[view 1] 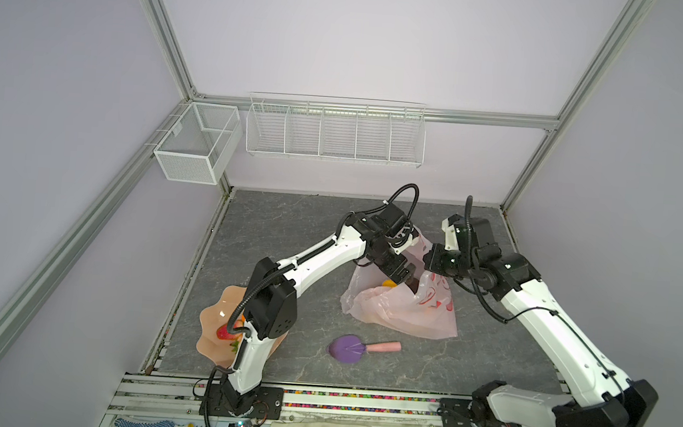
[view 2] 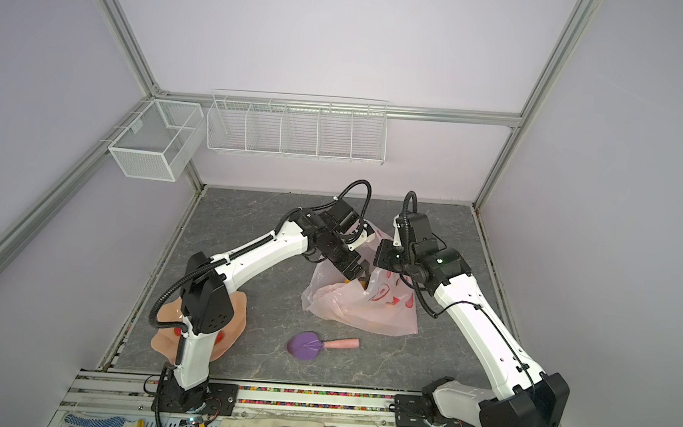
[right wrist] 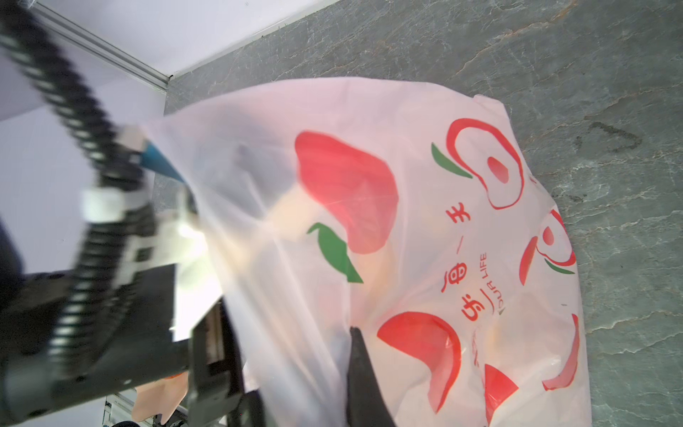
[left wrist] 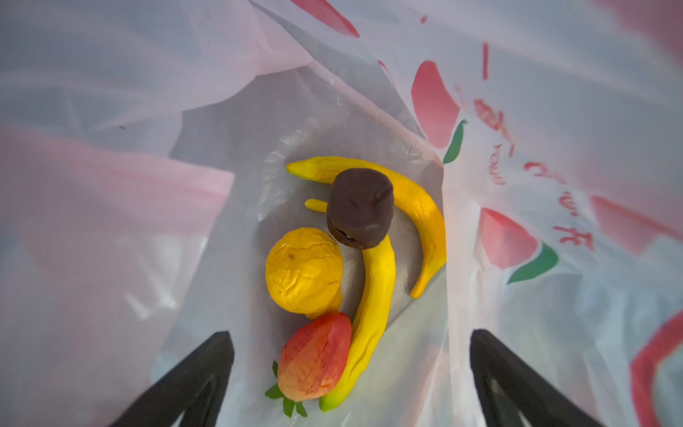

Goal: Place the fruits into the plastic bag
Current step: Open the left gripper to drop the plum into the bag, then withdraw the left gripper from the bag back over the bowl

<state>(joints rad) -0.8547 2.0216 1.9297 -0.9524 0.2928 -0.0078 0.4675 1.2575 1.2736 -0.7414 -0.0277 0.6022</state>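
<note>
The left arm stretches forward from its base and across the middle of the grey marbled tabletop [view 1: 288, 235]. In both top views its black elbow joint covers part of a rigid peach-coloured scalloped bowl [view 1: 220, 301] [view 2: 235, 319]. The forearm slopes up to a wrist bent steeply downward, so the left gripper [view 1: 407, 280] points into the open mouth of a translucent pale pink plastic bag [view 1: 407, 315] printed with red fruit and red lettering.

In the left wrist view, the left gripper [left wrist: 349, 332] has its two black fingers [left wrist: 192, 377] spread wide with nothing between them. Straight beyond the fingertips, on the floor of the bag, lies a long yellow toy banana [left wrist: 417, 210] curving round the far side. A second yellow banana [left wrist: 373, 307] runs back toward the fingers, and a dark maroon-brown ball [left wrist: 360, 207] sits on its far end. Beside them are a wrinkled yellow round fruit [left wrist: 303, 270] and, nearest the fingertips, a red strawberry with green leaves [left wrist: 314, 358] touching the second banana.

The right arm rises from its base, folds at the elbow and turns its wrist sideways toward the left gripper. The right gripper [view 1: 428, 254] is pressed together on the raised rim of the bag, holding that side up just beside the left wrist. In the right wrist view, one dark finger [right wrist: 356, 369] shows against the film.

Another red strawberry [view 1: 224, 332] lies in the bowl, well behind the left gripper. A purple plastic scoop with a pink handle [view 1: 348, 347] rests on the tabletop, apart from both grippers.
</note>
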